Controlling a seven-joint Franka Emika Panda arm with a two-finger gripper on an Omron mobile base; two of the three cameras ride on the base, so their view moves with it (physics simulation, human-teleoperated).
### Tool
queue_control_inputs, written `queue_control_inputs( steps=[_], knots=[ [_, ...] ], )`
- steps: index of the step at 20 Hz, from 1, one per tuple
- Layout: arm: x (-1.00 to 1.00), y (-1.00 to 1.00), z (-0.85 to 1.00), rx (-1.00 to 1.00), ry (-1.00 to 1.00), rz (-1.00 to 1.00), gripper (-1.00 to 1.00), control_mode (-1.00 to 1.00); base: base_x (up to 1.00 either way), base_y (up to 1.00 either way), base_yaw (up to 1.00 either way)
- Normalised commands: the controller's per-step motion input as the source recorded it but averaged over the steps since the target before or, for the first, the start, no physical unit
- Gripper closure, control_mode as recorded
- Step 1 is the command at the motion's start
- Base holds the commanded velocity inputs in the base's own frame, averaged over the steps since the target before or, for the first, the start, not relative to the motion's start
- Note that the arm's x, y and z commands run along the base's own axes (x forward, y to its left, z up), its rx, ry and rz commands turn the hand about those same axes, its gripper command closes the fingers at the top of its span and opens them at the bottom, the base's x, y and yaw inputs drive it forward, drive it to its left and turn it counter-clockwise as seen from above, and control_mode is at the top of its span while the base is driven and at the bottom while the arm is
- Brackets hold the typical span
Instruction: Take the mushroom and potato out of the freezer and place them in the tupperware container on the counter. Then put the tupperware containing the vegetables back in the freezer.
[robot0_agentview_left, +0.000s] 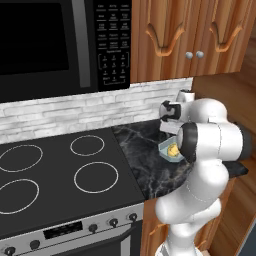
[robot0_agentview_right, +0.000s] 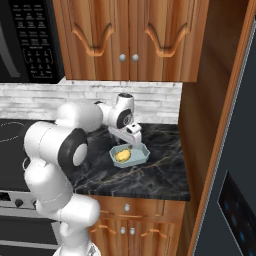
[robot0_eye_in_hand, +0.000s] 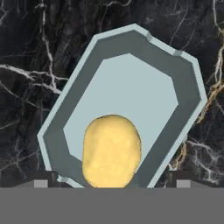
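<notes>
Arm: The white arm (robot0_agentview_right: 65, 150) rises from the base, bends at a big elbow and reaches forward over the counter (robot0_agentview_right: 150, 175). The hand hangs right over the tray and points down at it.
Gripper: The gripper (robot0_eye_in_hand: 112, 179) has its two dark tips spread wide, one on each side of the potato. They pinch nothing.
Potato: The yellow potato (robot0_eye_in_hand: 112, 151) lies inside the tray, at the end nearest the tips in the hand view. From the right base view it sits in the left part of the tray (robot0_agentview_right: 121, 156).
Tray: The pale blue tray (robot0_eye_in_hand: 183, 87) sits flat on the black counter, near the back wall. Most of its floor is bare.
Counter: Black stone with thin white lines, over brown wood cabinets (robot0_agentview_right: 125, 225).
Stove: A black stove (robot0_agentview_left: 60, 170) with white rings is just beside the counter, on its left.
Microwave: A black microwave (robot0_agentview_left: 45, 45) hangs over the stove.
Writing: The microwave buttons (robot0_agentview_left: 112, 45) have small white marks, too small to read.
Freezer: A dark grey side (robot0_agentview_right: 240, 165) shows at the right edge of the right base view.
</notes>
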Motion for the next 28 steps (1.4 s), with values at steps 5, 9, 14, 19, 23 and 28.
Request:
queue_control_inputs(
  steps=[5,9,14,19,23,28],
  knots=[
    [-0.93,0.0,0.89,0.0,-0.08,0.0,-1.0,-1.0,0.0,0.0,0.0],
    [-1.0,0.0,0.64,0.0,-0.03,0.0,-1.0,-1.0,0.0,0.0,0.0],
    [-1.0,0.01,0.55,0.0,-0.04,0.0,-1.0,-1.0,0.0,0.0,0.0],
    [-1.0,0.23,0.55,0.0,-0.01,0.0,-1.0,-1.0,0.0,0.0,0.0],
    [-1.0,0.47,0.58,0.0,0.0,0.03,-1.0,-1.0,0.0,0.0,0.0],
    [-0.84,0.55,0.47,0.0,0.0,0.1,-1.0,-1.0,0.0,0.0,0.0]
  ],
)
